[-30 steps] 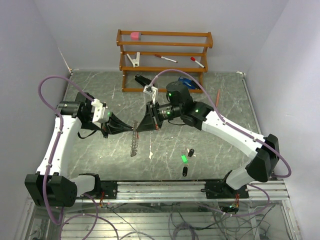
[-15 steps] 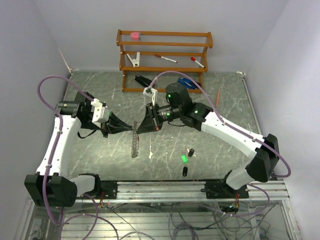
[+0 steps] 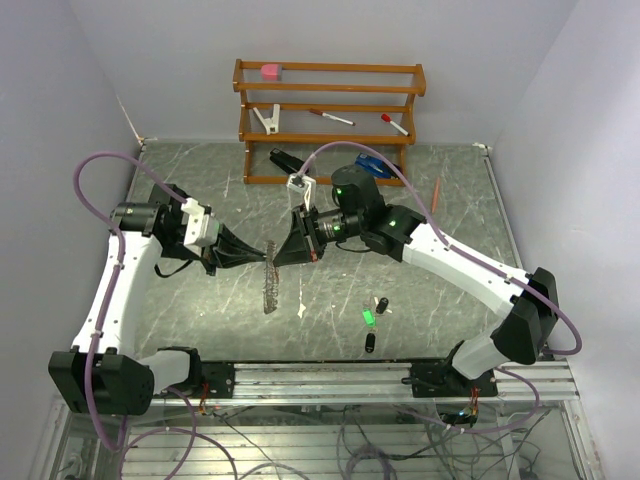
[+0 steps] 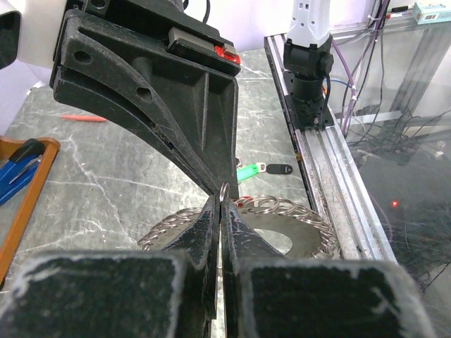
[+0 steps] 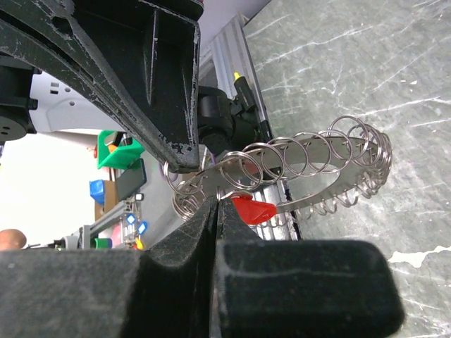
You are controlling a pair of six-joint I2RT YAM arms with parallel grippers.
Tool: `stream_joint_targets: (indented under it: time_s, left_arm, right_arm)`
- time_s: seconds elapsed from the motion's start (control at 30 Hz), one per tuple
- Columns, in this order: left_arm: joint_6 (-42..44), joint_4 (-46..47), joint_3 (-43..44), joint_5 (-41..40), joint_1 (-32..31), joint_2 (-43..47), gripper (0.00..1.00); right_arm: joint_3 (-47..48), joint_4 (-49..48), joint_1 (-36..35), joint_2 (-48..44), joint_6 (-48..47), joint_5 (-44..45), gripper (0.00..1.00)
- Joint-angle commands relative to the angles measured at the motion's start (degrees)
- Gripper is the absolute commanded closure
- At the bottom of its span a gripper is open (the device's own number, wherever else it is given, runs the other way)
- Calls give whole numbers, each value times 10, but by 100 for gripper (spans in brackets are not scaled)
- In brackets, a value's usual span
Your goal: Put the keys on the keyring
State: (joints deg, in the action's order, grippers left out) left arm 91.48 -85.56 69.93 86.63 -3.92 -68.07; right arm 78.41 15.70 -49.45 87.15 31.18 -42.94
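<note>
White arms [image 3: 470, 265] w/ blk joints, purple cables [image 3: 100, 155], green LEDs [image 3: 340, 187].

so the middle of the worktop [image 3: 215, 315] is jammed: the left pincer [image 3: 262, 257], clamped on the keyring [image 3: 268, 285], and the right pincer [image 3: 279, 257], pinching the red key [image 5: 250, 209], meet tip to tip with no gap between them, and the ring hangs under them. There's room to pass on the near left of it, and on the near right until you hit the green key [image 3: 368, 318], a black key [image 3: 381, 304] and a second black key [image 3: 369, 343]. The back is walled off by the wooden rack [image 3: 330, 120], and the right arm [image 3: 450, 255] is slung across the right half
</note>
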Motion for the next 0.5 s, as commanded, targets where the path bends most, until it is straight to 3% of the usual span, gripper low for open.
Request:
stream_joint_targets:
  time_s: [0.0,0.47]
  left_arm:
    - [8,-1,8,43,-4,14,93]
    - [30,0,-12,42,-4,11,93]
  right_arm:
    - [11,-10,3,-11,1,2,100]
    - [30,-18,3,-19,19,2,100]
